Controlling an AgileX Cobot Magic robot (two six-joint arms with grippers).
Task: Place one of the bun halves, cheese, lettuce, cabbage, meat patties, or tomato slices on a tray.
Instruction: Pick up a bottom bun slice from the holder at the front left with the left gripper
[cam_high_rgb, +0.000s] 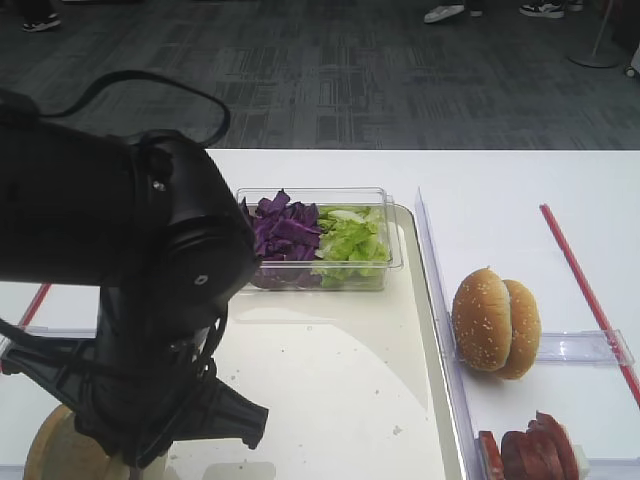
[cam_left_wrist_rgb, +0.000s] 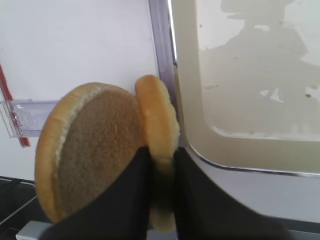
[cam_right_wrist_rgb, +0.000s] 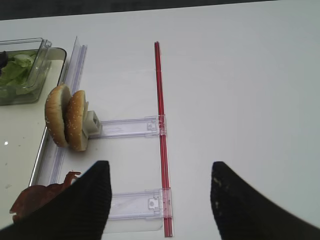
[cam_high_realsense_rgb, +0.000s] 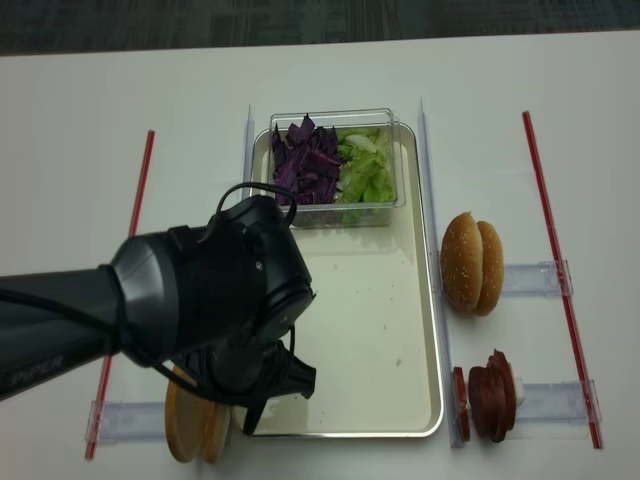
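Your left tool (cam_left_wrist_rgb: 161, 175) is pinched on one of the two bun halves (cam_left_wrist_rgb: 156, 130), which stand on edge side by side just off the near-left corner of the tray (cam_high_realsense_rgb: 420, 330); the fingers (cam_left_wrist_rgb: 125, 200) clamp the half nearer the tray rim. Your right tool (cam_right_wrist_rgb: 160, 200) hangs spread over bare desk (cam_right_wrist_rgb: 240, 75), holding nothing.

Counts, near to far: two bun halves at the near left. At the near right, a stack of dark meat patties (cam_high_realsense_rgb: 495, 395) on edge with a red tomato slice (cam_high_realsense_rgb: 460, 405) beside it; number of patties unclear, maybe three or four. Further back on the right, two sesame-seeded buns (cam_high_realsense_rgb: 472, 264) standing on edge together. One tray in the middle, its near part bare. One clear tub (cam_high_realsense_rgb: 335, 165) on the tray's far end, with purple cabbage (cam_high_realsense_rgb: 305, 165) left and green lettuce (cam_high_realsense_rgb: 365, 170) right.

White desk, two red strips (cam_high_realsense_rgb: 545, 190), clear plastic holders (cam_right_wrist_rgb: 127, 127). Dark patterned carpet (cam_high_rgb: 330, 70) beyond, with shoes (cam_high_rgb: 445, 12) at the far edge.
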